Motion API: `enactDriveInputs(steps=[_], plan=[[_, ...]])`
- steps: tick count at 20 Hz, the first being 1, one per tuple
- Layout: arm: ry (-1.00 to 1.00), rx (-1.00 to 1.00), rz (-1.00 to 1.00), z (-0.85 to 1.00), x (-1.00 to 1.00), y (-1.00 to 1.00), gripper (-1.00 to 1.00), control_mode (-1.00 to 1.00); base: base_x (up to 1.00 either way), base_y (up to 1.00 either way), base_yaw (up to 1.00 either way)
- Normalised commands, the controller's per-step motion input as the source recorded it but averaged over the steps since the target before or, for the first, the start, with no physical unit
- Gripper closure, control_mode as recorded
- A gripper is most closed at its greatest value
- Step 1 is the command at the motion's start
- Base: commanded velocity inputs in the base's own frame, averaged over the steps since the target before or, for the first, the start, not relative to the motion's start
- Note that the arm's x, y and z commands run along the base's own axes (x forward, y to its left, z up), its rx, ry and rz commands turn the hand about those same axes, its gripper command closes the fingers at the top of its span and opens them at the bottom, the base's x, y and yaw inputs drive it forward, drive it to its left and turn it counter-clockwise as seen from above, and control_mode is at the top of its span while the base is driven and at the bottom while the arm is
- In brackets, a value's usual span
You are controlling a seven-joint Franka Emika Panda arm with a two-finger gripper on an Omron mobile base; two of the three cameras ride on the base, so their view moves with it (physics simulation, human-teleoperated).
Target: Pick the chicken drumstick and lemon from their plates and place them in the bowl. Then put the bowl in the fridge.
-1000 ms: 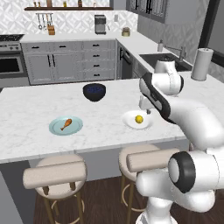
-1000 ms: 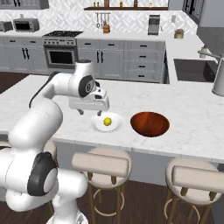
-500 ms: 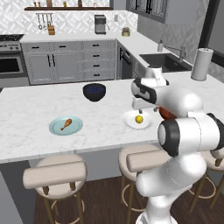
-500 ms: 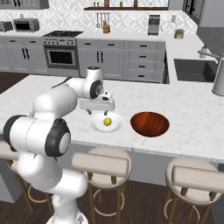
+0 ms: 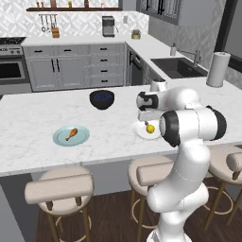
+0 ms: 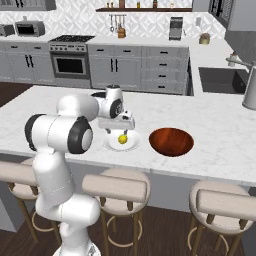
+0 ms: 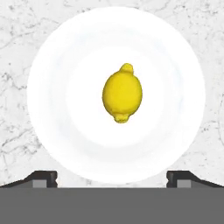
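The yellow lemon (image 7: 122, 93) lies in the middle of the white plate (image 7: 57, 96) on the marble island. My gripper (image 6: 120, 130) hangs open above the plate, not yet lined up over the lemon, the fingertips (image 7: 43, 177) wide apart and holding nothing. From the sides, the lemon (image 5: 150, 128) (image 6: 122, 139) sits below the hand and a little off to the side. The chicken drumstick (image 5: 72, 133) rests on the teal plate (image 5: 82, 138) further left. The reddish-brown bowl (image 6: 171, 141) stands empty just right of the white plate (image 6: 132, 145). The fridge is out of view.
A smaller dark bowl (image 5: 102, 99) stands behind the plates, toward the island's far edge. Stools (image 6: 116, 186) line the near side. The sink (image 5: 177, 67) and a paper towel roll (image 5: 216, 69) are at the right.
The arm has folded in, its elbow swinging toward the island's front edge. The hand has settled over the white plate, still open.
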Motion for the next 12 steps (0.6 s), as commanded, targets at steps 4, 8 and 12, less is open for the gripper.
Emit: enactDriveInputs(steps=[4, 8, 12], plan=[[0.00, 0.00, 0.00, -0.43, 0.62, -0.11, -1.00, -1.00, 0.00, 0.00, 0.00], [0.00, 0.00, 0.00, -0.40, 0.66, -0.01, -1.00, -1.00, 0.00, 0.00, 0.00], [0.00, 0.00, 0.00, -0.35, 0.39, 0.00, -1.00, -1.00, 0.00, 0.00, 0.00]])
